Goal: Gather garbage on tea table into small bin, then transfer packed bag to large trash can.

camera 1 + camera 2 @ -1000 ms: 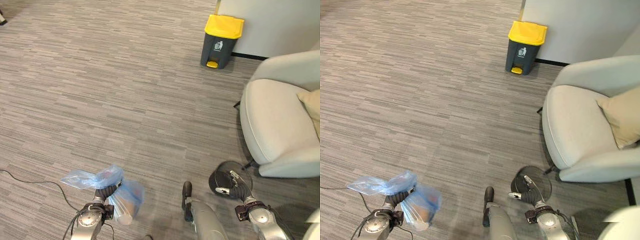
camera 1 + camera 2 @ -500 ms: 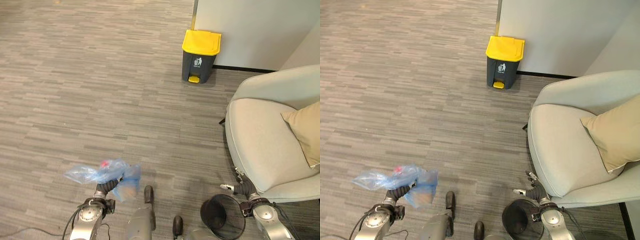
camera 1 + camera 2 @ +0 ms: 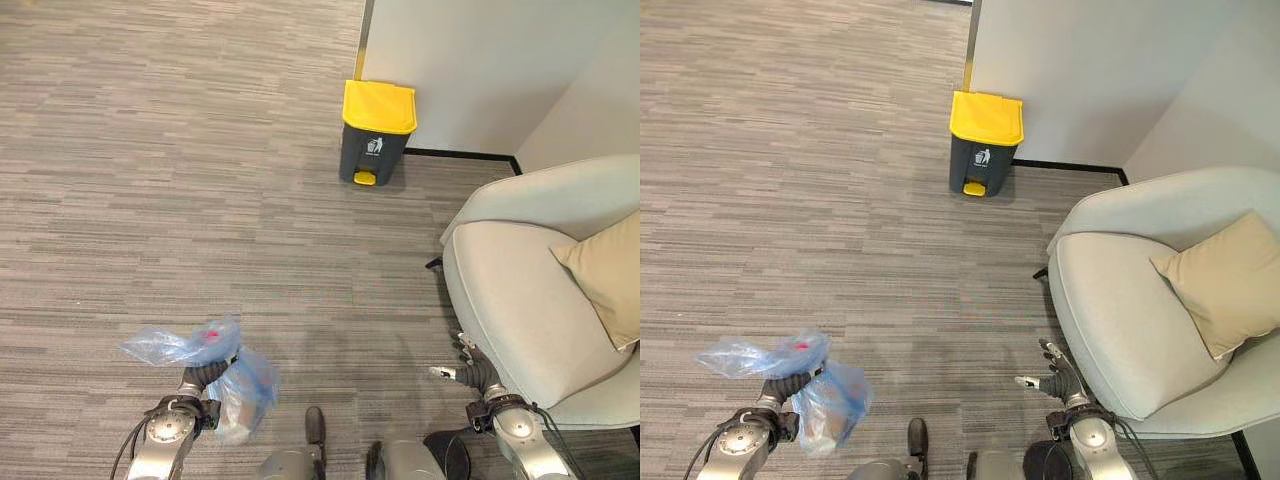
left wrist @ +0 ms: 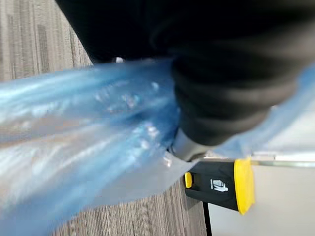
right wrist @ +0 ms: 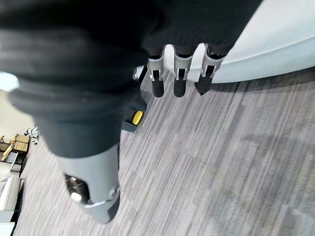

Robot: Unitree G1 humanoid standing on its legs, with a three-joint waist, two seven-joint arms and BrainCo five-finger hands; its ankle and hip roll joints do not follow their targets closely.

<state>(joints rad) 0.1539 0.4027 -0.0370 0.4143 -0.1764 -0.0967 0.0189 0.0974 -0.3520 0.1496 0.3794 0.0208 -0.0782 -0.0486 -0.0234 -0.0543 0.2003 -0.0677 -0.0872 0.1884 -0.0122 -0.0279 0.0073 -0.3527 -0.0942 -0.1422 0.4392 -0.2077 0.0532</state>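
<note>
Left hand (image 3: 203,376) of mine is clenched round the neck of the blue bag (image 3: 236,385), which hangs above the carpet (image 3: 150,180). My right hand (image 3: 468,372) hangs loose-fingered beside the armchair (image 3: 520,310); the yellow-lidded trash can (image 3: 375,134) stands well ahead by the wall.

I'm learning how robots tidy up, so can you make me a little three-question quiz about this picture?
1. True or false: the left hand is shut on the blue bag.
2. What colour is the lid of the trash can? A) green B) yellow C) red
3. Fill in: the tan cushion lies on the ____.

Key:
1. True; the fingers are curled round the neck of the bag, which hangs above the carpet.
2. B; the lid is closed, and the can stands by the wall, ahead of the robot.
3. Armchair; the open right hand is beside its front edge.
</note>
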